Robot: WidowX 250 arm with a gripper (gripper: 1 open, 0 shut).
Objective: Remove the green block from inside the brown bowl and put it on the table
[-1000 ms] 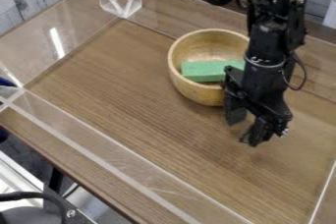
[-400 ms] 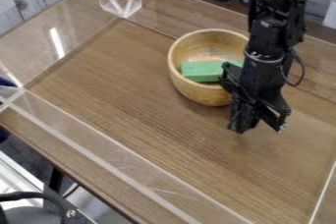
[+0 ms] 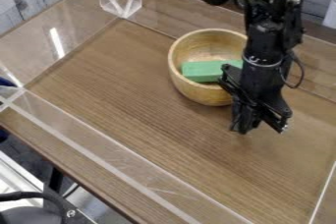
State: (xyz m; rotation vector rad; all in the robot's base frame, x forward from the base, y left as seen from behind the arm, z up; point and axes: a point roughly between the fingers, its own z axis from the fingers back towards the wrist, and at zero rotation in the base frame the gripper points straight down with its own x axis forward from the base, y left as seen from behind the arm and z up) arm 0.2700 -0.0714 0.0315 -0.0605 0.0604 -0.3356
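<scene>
Block [image 3: 202, 70] sat unlifted inside the bowl [image 3: 183, 84], closed gripper [image 3: 242, 126] at five o'clock; removal and placing remained.

Desk [image 3: 118, 110]: brown wood-grain top, clear acrylic walls along edges. Brown bowl [image 3: 182, 81] sits directly on it, just beside the jaws [image 3: 241, 122], on their upper-left side in view. Bare wood runs left of & below jaws. Clear bracket-like pc [image 3: 120, 0] at far edge, well apart from jaws, upper left.
</scene>
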